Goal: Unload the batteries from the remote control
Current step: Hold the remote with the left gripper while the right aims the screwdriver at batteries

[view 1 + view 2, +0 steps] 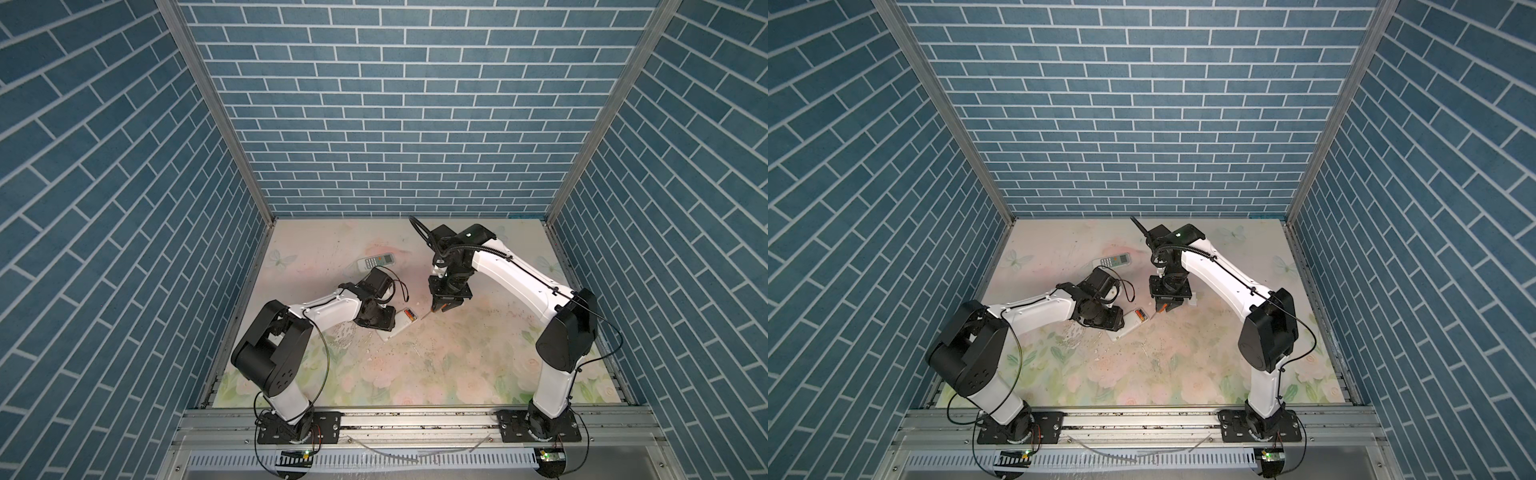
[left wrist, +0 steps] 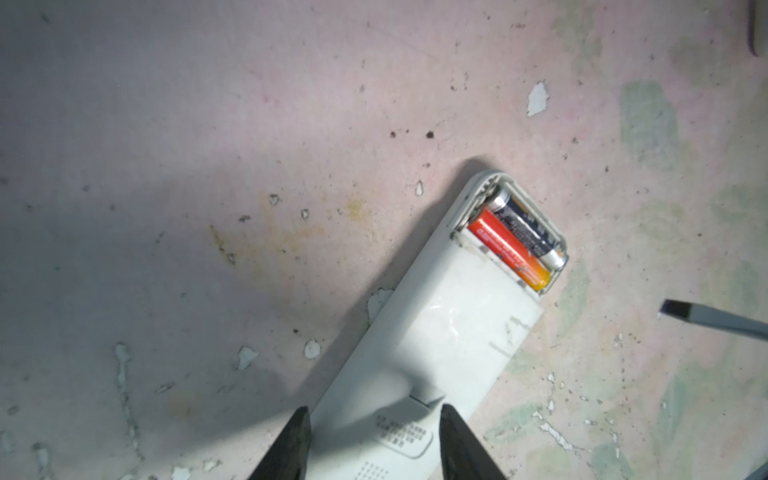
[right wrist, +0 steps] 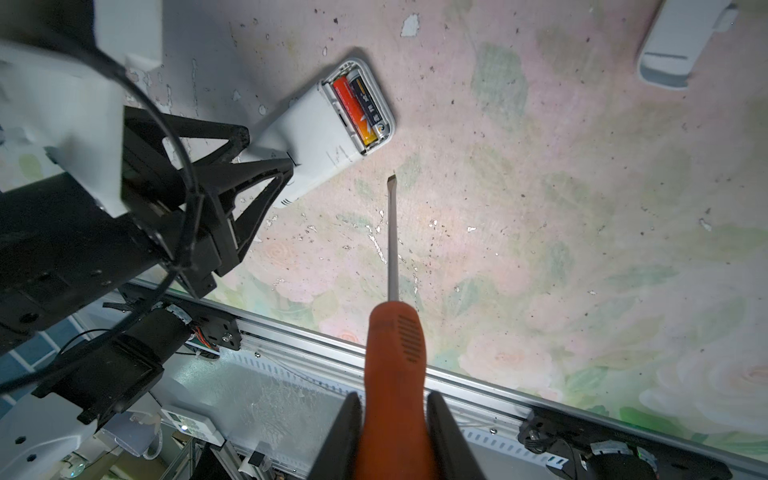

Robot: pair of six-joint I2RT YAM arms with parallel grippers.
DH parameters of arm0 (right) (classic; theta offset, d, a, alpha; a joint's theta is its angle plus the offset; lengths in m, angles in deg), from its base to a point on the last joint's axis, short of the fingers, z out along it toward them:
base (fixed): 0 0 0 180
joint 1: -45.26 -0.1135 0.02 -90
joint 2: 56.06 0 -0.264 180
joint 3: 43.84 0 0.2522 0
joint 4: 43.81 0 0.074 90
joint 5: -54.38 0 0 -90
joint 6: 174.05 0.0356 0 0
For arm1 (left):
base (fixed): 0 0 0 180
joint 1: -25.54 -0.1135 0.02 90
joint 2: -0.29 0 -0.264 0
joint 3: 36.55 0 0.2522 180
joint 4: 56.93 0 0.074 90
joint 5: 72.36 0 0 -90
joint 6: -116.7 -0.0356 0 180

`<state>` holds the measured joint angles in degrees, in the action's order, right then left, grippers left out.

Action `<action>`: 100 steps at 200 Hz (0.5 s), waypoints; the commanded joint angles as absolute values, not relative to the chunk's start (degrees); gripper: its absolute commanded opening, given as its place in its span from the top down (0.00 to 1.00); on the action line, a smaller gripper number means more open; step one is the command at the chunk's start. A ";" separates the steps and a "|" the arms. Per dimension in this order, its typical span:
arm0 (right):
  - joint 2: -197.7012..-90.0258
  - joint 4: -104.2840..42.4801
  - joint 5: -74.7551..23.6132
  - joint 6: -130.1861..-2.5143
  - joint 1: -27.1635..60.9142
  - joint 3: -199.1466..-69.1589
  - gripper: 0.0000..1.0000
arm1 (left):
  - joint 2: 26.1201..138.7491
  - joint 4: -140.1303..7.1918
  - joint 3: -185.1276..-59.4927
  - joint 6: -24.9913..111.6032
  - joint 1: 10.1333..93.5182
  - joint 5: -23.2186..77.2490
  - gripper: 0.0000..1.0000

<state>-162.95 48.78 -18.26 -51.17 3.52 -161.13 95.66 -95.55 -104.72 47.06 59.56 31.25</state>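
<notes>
Remote pinned, screwdriver poised to pry

The left pincer (image 2: 372, 411) pinches the remote (image 2: 436, 340) flat on the worktop (image 2: 208, 166). Two batteries (image 2: 515, 237), orange and black, lie in its open bay. The right pincer (image 3: 390, 399) clamps the screwdriver (image 3: 392, 353), tip just short of the bay. Next, it probably needs to slip under a battery end.

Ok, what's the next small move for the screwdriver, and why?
Probably nudge the screwdriver tip forward to the batteries: the right gripper holds it just short of the remote, whose compartment lies open with both inside, and the left gripper pins the remote.
</notes>
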 commanded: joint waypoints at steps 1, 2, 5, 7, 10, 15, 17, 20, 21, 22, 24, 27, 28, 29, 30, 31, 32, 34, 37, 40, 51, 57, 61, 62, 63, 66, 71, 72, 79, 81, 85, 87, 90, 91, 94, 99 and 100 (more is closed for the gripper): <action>-163.90 49.53 -18.49 -53.86 3.16 -163.43 1.00 | 96.53 -95.21 -103.33 46.77 59.30 31.62 0.50; -163.95 49.47 -18.49 -53.97 3.16 -163.42 1.00 | 96.53 -95.17 -103.32 46.76 59.29 31.57 0.50; -163.99 49.22 -18.48 -54.13 3.16 -163.30 1.00 | 96.52 -95.13 -103.27 46.72 59.21 31.54 0.50; -164.03 49.05 -18.48 -54.27 3.14 -163.26 1.00 | 96.60 -95.12 -103.23 46.65 59.22 31.49 0.50; -164.06 48.85 -18.48 -54.44 3.11 -163.18 1.00 | 96.62 -95.12 -103.18 46.55 59.27 31.40 0.50; -164.15 48.51 -18.48 -54.87 3.07 -163.03 1.00 | 96.62 -95.04 -103.07 46.47 59.26 31.31 0.51; -164.16 48.41 -18.55 -55.00 3.05 -162.99 1.00 | 96.66 -95.04 -103.05 46.41 59.23 31.28 0.51; -164.23 48.24 -18.58 -55.24 3.07 -162.92 1.00 | 96.70 -95.04 -103.04 46.37 59.22 31.28 0.51; -164.24 48.21 -18.66 -55.32 3.07 -162.86 1.00 | 96.71 -95.03 -103.04 46.33 59.21 31.27 0.51; -164.25 48.19 -18.66 -55.36 3.03 -162.83 1.00 | 96.66 -94.99 -103.00 46.27 59.20 31.27 0.51; -164.28 48.09 -18.79 -55.59 3.05 -162.75 1.00 | 96.76 -94.96 -102.97 46.16 59.20 31.27 0.51; -164.32 48.04 -19.03 -55.81 2.99 -162.72 1.00 | 96.77 -94.94 -102.96 46.07 59.18 31.33 0.51; -164.33 48.07 -19.11 -55.87 2.99 -162.67 1.00 | 96.83 -94.94 -102.96 46.05 59.14 31.34 0.51; -164.34 48.08 -19.15 -55.98 2.98 -162.65 1.00 | 96.81 -94.90 -102.96 46.00 59.17 31.35 0.51; -164.34 48.04 -19.21 -56.09 3.03 -162.64 1.00 | 96.85 -94.88 -102.96 46.02 59.14 31.35 0.51; -164.34 47.97 -19.24 -56.22 2.96 -162.63 1.00 | 96.87 -94.87 -102.96 45.98 59.13 31.35 0.51; -164.34 47.94 -19.30 -56.34 2.97 -162.59 1.00 | 96.87 -94.86 -102.96 46.01 59.12 31.40 0.51; -164.34 47.85 -19.35 -56.49 2.96 -162.53 1.00 | 96.88 -94.79 -102.91 45.92 59.13 31.43 0.51; -164.27 47.60 -19.41 -56.74 2.90 -162.40 1.00 | 96.96 -94.77 -102.95 45.86 59.11 31.49 0.51; -164.21 47.31 -19.45 -57.04 2.90 -162.30 1.00 | 97.05 -94.73 -102.96 45.77 59.11 31.53 0.51; -163.80 46.02 -19.78 -58.16 2.68 -161.79 1.00 | 97.14 -94.62 -102.96 45.57 59.17 31.53 0.51; -163.49 45.37 -20.01 -58.86 2.57 -161.54 1.00 | 97.15 -94.51 -102.96 45.45 59.12 31.53 0.51; -163.39 45.01 -20.21 -59.38 2.50 -161.45 1.00 | 97.13 -94.44 -102.96 45.45 59.14 31.53 0.51; -163.38 44.92 -20.27 -59.54 2.48 -161.47 1.00 | 97.10 -94.43 -102.96 45.48 59.13 31.53 0.51; -163.34 44.83 -20.26 -59.71 2.47 -161.43 1.00 | 97.08 -94.43 -102.96 45.45 59.12 31.53 0.51; -163.29 44.63 -20.42 -60.18 2.39 -161.40 1.00 | 97.06 -94.38 -103.01 45.36 59.11 31.61 0.50; -163.25 44.31 -20.72 -60.99 2.24 -161.38 1.00 | 97.10 -94.21 -103.04 45.38 59.05 31.66 0.49; -163.27 44.27 -20.74 -61.14 2.26 -161.39 1.00 | 97.08 -94.18 -103.04 45.36 59.08 31.68 0.49; -163.33 43.97 -20.93 -62.22 2.01 -161.40 1.00 | 97.05 -93.88 -103.04 45.29 59.09 31.86 0.48; -163.43 43.89 -20.99 -62.38 1.99 -161.49 1.00 | 97.10 -93.78 -103.04 45.32 58.97 31.88 0.48; -163.61 43.87 -20.93 -62.86 1.93 -161.53 1.00 | 97.06 -93.58 -103.04 45.29 58.95 32.04 0.48; -163.74 43.82 -20.94 -63.11 1.91 -161.61 1.00 | 97.04 -93.51 -103.04 45.19 58.98 32.16 0.48; -163.87 43.86 -20.95 -63.40 1.93 -161.70 1.00 | 96.99 -93.32 -103.04 45.13 58.96 32.31 0.48; -163.93 43.86 -20.90 -63.53 1.93 -161.72 1.00 | 96.98 -93.25 -103.04 45.10 58.90 32.36 0.48; -164.05 43.93 -20.86 -63.83 1.93 -161.84 1.00 | 96.92 -93.04 -103.09 45.04 58.89 32.45 0.48; -164.29 44.00 -20.86 -64.18 1.92 -161.85 1.00 | 96.77 -92.89 -103.13 44.94 58.81 32.50 0.48; -164.36 44.06 -20.86 -64.23 1.93 -161.89 1.00 | 96.74 -92.86 -103.18 44.96 58.87 32.50 0.48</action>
